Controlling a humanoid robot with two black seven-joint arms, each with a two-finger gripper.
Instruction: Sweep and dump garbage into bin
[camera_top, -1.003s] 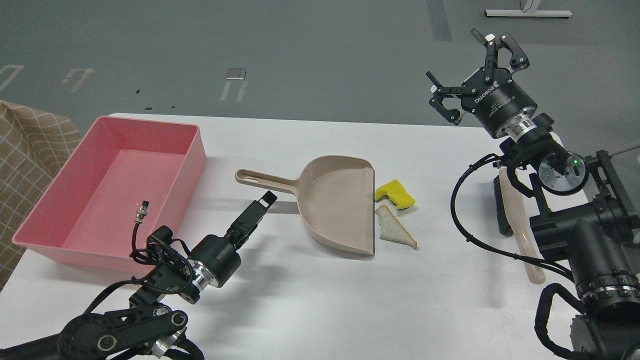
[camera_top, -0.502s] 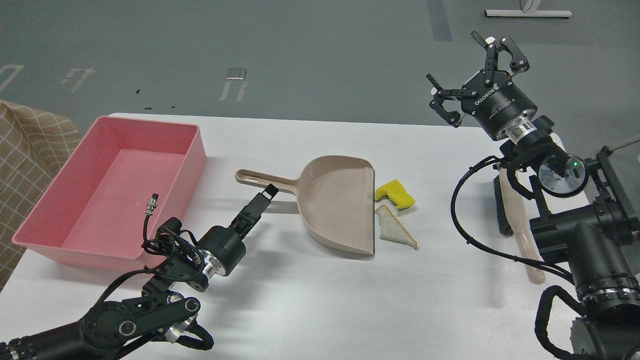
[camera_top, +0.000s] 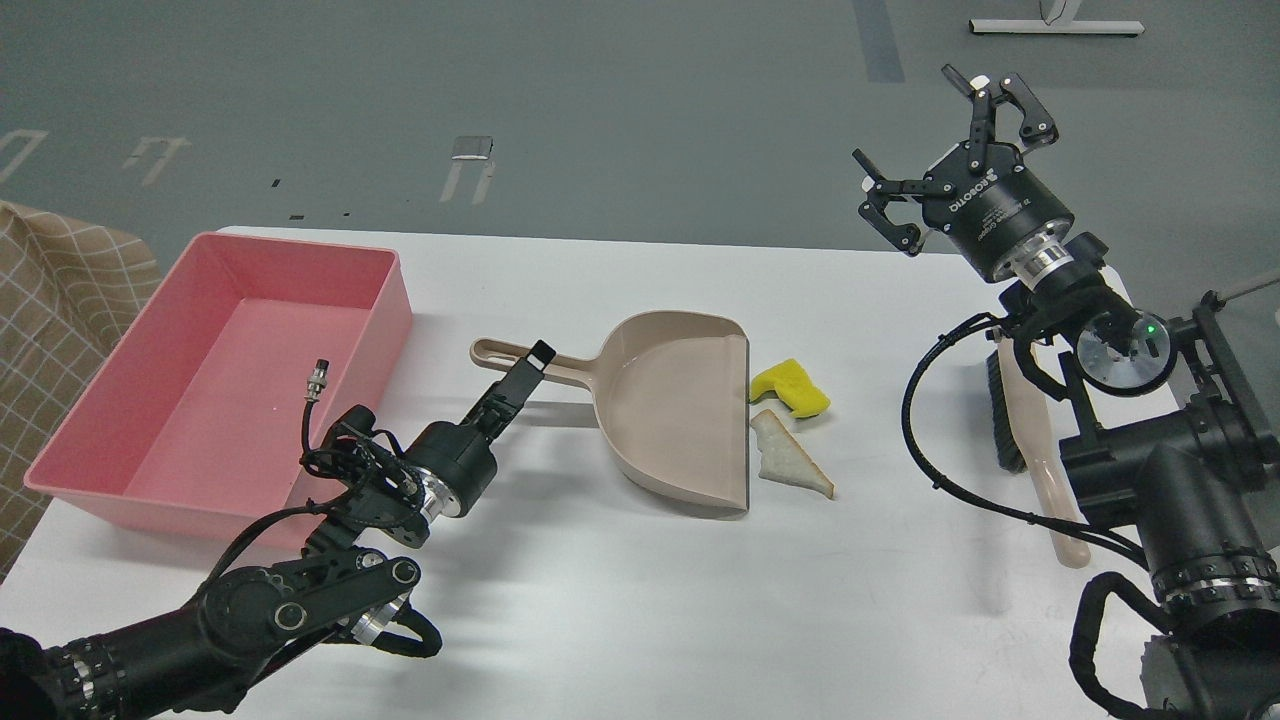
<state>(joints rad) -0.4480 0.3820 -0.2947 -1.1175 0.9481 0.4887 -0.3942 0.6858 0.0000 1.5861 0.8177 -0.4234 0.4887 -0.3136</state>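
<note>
The garbage lies on the white table: a yellow spongy chunk (camera_top: 790, 388) and a whitish triangular bread slice (camera_top: 790, 466), both just right of the open mouth of the beige dustpan (camera_top: 680, 410). The pink bin (camera_top: 392, 325) stands at the left and looks empty. My left gripper (camera_top: 533, 362) is seen side-on, its tip over the dustpan's handle (camera_top: 505, 355); I cannot tell its two fingers apart or whether it touches the handle. My right gripper (camera_top: 945, 140) is open and empty, raised above the table's far right edge.
A beige-handled brush with black bristles (camera_top: 1030, 450) lies on the table at the right, partly hidden behind my right arm. A checked beige cloth (camera_top: 60, 300) is at the far left beside the table. Grey floor lies beyond the far edge.
My left gripper has moved forward and to the right, from beside the bin to over the dustpan handle. The right gripper, garbage, dustpan and brush have not moved.
</note>
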